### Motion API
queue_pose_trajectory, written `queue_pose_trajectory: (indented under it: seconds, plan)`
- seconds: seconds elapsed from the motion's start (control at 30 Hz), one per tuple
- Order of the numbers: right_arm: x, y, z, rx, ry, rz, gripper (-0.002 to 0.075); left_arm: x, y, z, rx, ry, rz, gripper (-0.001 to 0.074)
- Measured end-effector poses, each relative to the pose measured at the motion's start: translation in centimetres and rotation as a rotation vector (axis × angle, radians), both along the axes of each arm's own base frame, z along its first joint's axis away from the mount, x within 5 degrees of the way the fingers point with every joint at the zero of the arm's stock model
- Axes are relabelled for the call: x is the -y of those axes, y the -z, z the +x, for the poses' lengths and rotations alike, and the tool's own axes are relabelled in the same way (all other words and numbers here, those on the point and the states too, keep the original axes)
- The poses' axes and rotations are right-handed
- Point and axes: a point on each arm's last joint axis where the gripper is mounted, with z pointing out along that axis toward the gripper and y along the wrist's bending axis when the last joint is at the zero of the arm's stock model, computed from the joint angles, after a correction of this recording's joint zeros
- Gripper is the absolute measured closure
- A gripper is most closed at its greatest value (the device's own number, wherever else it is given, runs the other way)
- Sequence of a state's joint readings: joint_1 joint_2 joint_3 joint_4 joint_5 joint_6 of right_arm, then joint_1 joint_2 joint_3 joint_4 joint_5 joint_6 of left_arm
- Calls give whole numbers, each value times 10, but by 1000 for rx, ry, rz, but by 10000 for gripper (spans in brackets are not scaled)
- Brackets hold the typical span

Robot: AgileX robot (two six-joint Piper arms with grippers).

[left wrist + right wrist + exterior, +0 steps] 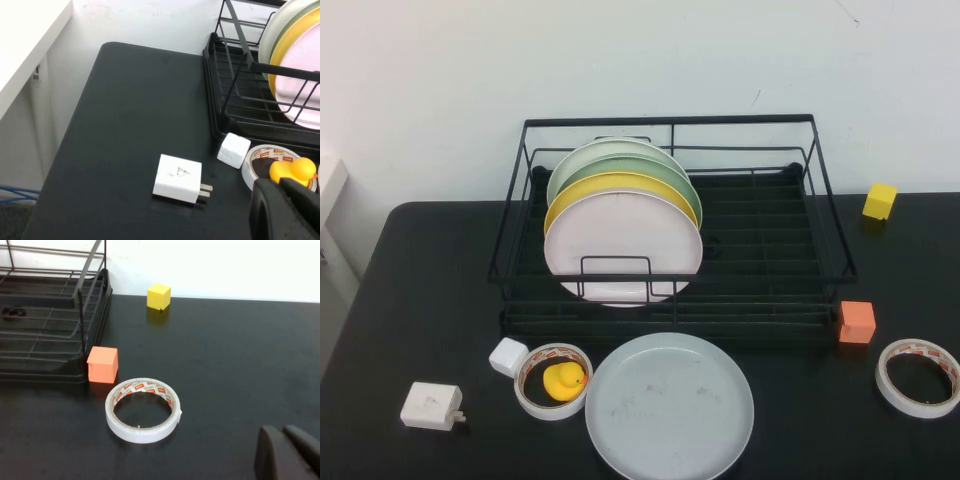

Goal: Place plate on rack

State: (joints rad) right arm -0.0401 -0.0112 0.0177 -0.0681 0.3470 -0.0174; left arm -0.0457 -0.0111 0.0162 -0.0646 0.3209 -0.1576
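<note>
The pale grey-blue plate [669,407] lies flat on the black table at the front centre, just before the black wire rack [670,121]. The rack holds several upright plates on its left side; its right half is bare. Neither arm shows in the high view. My left gripper [280,192] is shut and empty, high over the table's front left, near a tape roll with a yellow duck [292,169]. My right gripper [282,432] is shut and empty, over the table's front right. The rack's corners also show in the left wrist view [235,95] and the right wrist view [50,315].
In the rack stand a pink plate [620,245], a yellow plate [620,186] and green plates [620,160]. A white charger [431,405], a white cube [507,356] and the duck's tape roll [553,381] lie front left. An orange cube [857,321], another tape roll [918,377] and a yellow cube [879,200] lie right.
</note>
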Motion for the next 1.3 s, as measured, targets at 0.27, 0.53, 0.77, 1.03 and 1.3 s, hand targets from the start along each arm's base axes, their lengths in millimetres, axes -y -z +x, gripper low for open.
queue_pose_trajectory:
  seconds: [0.27,0.53,0.77,1.03,1.3]
  plan:
    - [0,0,0,0,0,0,728,0,0,0,0,0,0,737]
    - [0,0,0,0,0,0,728,0,0,0,0,0,0,737]
    - [0,0,0,0,0,-2,728,0,0,0,0,0,0,737]
    - [0,0,0,0,0,-2,728,0,0,0,0,0,0,737]
    - [0,0,0,1,0,-2,728,0,-2,1,21,-1,-1,737]
